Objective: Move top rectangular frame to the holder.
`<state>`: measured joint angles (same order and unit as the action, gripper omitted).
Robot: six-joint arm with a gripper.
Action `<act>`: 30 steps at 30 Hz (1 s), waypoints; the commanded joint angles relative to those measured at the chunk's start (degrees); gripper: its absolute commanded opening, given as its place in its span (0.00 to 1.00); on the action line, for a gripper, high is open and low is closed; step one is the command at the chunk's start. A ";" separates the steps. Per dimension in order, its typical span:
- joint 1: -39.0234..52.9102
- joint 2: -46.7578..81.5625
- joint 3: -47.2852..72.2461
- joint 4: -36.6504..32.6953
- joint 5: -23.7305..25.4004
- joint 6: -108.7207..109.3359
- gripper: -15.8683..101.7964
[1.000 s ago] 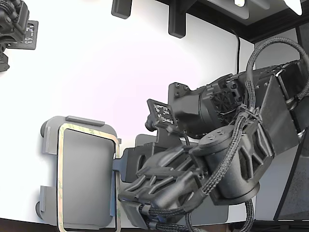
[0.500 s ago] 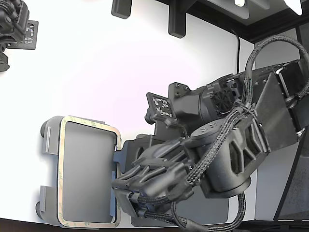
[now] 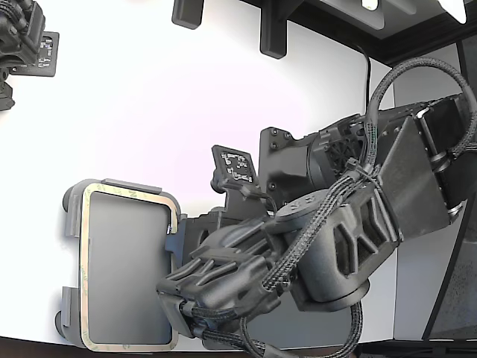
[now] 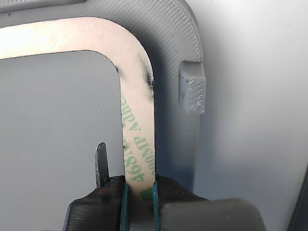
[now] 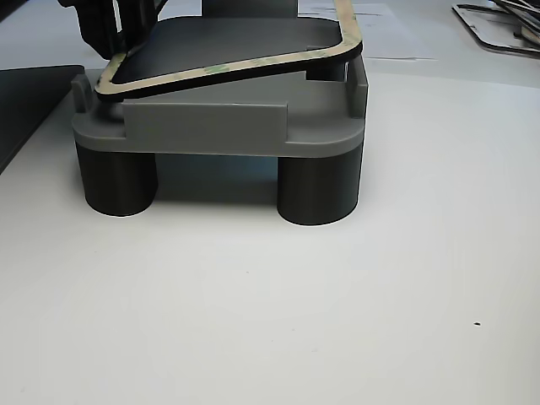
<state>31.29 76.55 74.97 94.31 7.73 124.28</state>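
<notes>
The top rectangular frame (image 3: 84, 268) is a thin tan ring with green print, lying over the light grey holder (image 3: 70, 216) at the exterior view's lower left. My gripper (image 3: 176, 240) is shut on the ring's long side nearest the arm. In the wrist view the two teal-padded fingers (image 4: 126, 202) pinch the frame (image 4: 137, 96) just past a rounded corner, above the holder's rim (image 4: 178, 48) and next to a raised tab (image 4: 191, 93). The other view shows the frame (image 5: 228, 67) tilted above the holder (image 5: 211, 126), its far end raised, with the gripper (image 5: 118, 46) at the lower end.
A flat dark grey pad (image 3: 320, 328) lies under the arm, seen also at the other view's left edge (image 5: 25, 101). A second arm (image 3: 22, 45) sits at the exterior view's top left. Black fixtures (image 3: 272, 30) stand along the back. Loose frames (image 5: 498, 25) lie far right.
The gripper has carried the frame toward the exterior view's left. The ring, which overhung the holder's arm-side edge, now lines up more closely over it.
</notes>
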 commanded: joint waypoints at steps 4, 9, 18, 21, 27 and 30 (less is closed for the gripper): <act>-0.70 1.67 -0.88 0.70 -0.18 0.00 0.03; -0.70 2.29 0.26 0.70 -0.44 -0.26 0.03; -0.26 1.67 0.35 0.70 0.62 0.70 0.03; -0.18 1.58 0.35 0.70 0.62 0.88 0.03; -0.09 1.14 0.44 0.70 0.70 0.88 0.03; 0.00 0.79 -0.26 0.70 0.70 1.05 0.03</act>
<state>31.64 76.29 76.38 94.31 8.26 125.16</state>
